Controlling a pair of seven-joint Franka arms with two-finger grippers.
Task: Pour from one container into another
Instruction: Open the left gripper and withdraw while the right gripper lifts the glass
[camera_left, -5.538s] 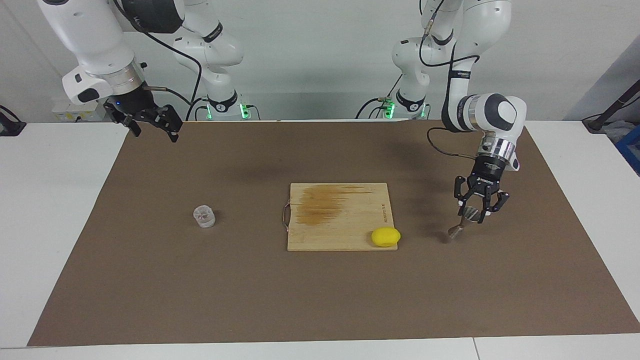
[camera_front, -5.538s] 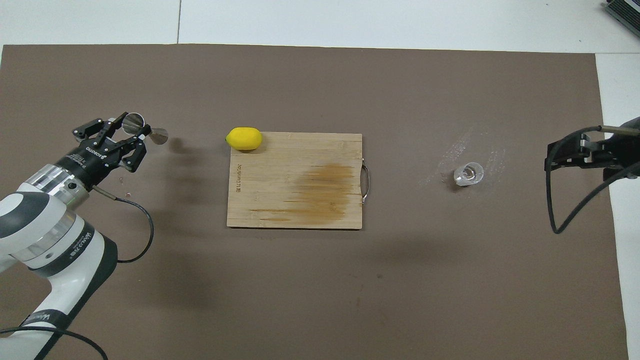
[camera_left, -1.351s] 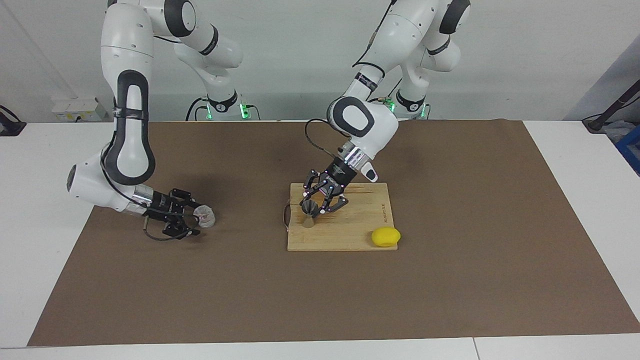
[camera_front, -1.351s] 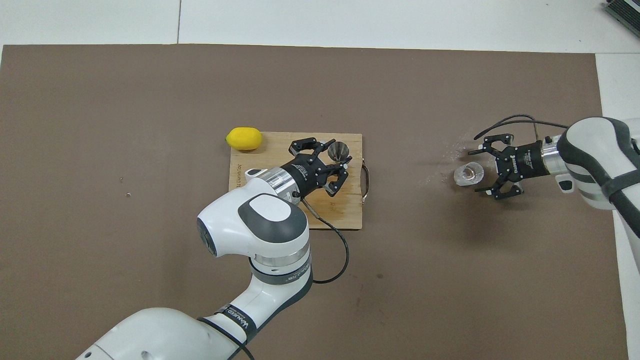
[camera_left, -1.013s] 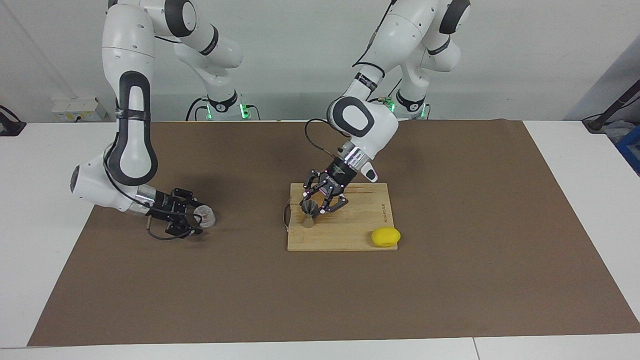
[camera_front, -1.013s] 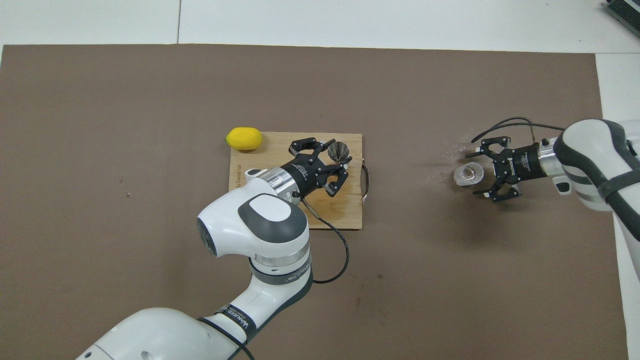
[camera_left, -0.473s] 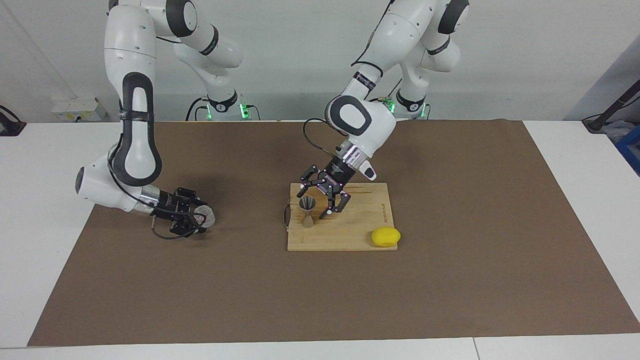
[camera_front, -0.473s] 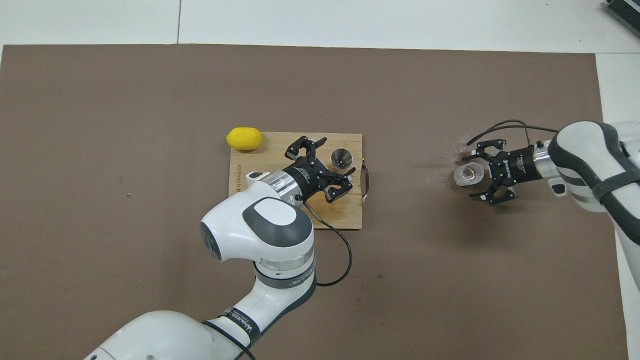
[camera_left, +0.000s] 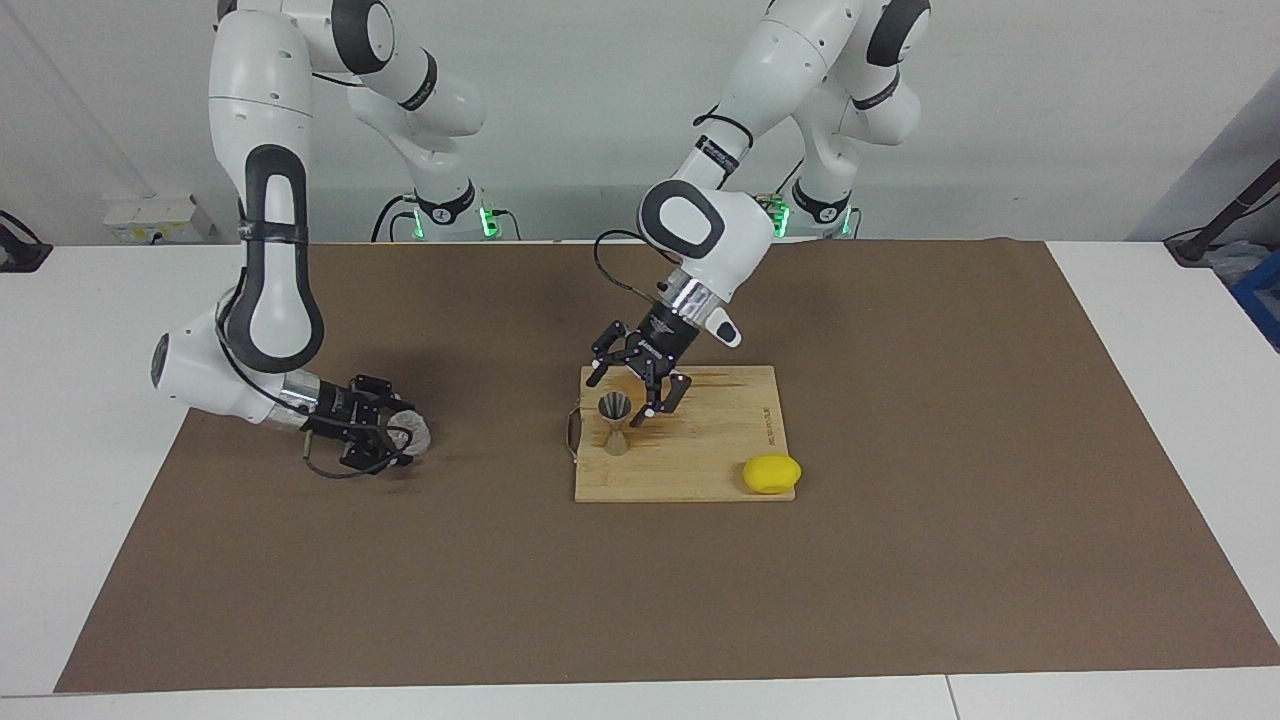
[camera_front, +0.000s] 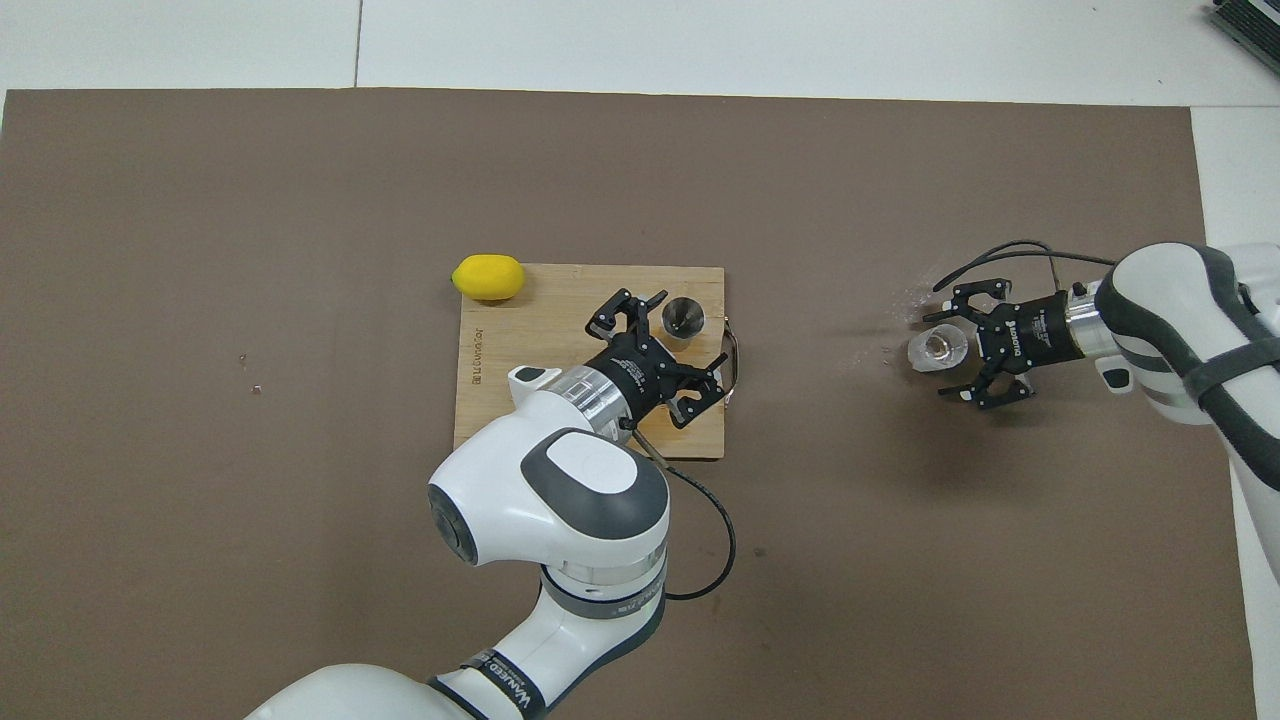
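Observation:
The steel jigger (camera_left: 615, 425) (camera_front: 683, 316) stands upright on its own on the wooden cutting board (camera_left: 700, 470) (camera_front: 500, 400), near the board's handle end. My left gripper (camera_left: 625, 393) (camera_front: 668, 352) hangs open just above and beside it, holding nothing. The clear glass tumbler (camera_left: 412, 431) (camera_front: 937, 348) sits on the brown mat toward the right arm's end of the table. My right gripper (camera_left: 398, 440) (camera_front: 935, 355) lies low and slanting steeply down at the mat, open, with one finger on each side of the glass. I cannot tell whether the fingers touch it.
A yellow lemon (camera_left: 771, 473) (camera_front: 488, 277) rests at the board's corner toward the left arm's end, on the edge farther from the robots. The board has a dark stain and a metal handle (camera_left: 571, 436). A brown mat (camera_left: 900, 560) covers the table.
My left gripper has opened, let go of the jigger and drawn back and up toward the robots. The jigger stays upright. The right gripper has edged closer around the glass.

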